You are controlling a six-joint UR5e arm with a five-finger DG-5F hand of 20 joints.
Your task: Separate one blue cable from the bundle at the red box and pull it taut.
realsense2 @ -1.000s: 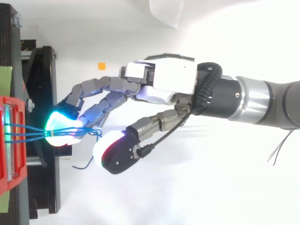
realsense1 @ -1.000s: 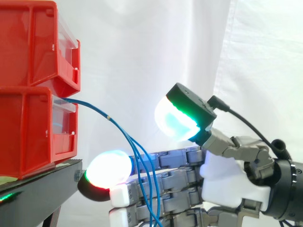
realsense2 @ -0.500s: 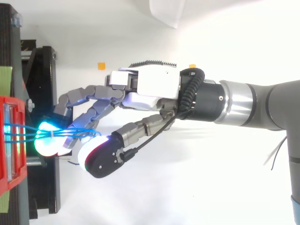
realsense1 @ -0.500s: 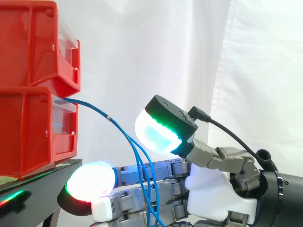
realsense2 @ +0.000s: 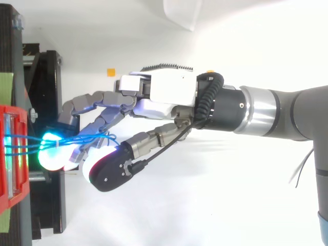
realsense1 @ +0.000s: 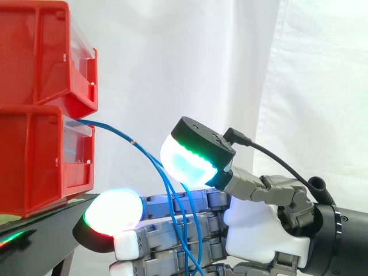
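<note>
Several thin blue cables (realsense1: 168,187) come out of the lower red box (realsense1: 34,161) and hang down in a slack bundle across my hand (realsense1: 259,227). In the top view the cables (realsense2: 23,143) run from the box (realsense2: 10,154) over a glowing fingertip (realsense2: 51,154) and end in a small loop by the fingers. The fingers reach out nearly straight toward the box, one lit pad (realsense1: 115,210) close to the stand's edge. The thumb's pad (realsense1: 187,164) hovers above the cables with a gap to the fingers. Nothing is pinched; the hand is open.
A second red box (realsense1: 40,52) is stacked on the lower one. Both stand on a black stand (realsense1: 46,233) at the left, before a white curtain (realsense1: 230,69). An orange marker (realsense2: 110,71) lies on the white surface beyond the hand.
The hand has moved left toward the box, its fingertips now at the stand's edge. The thumb has come down closer over the cables. The cables stay slack.
</note>
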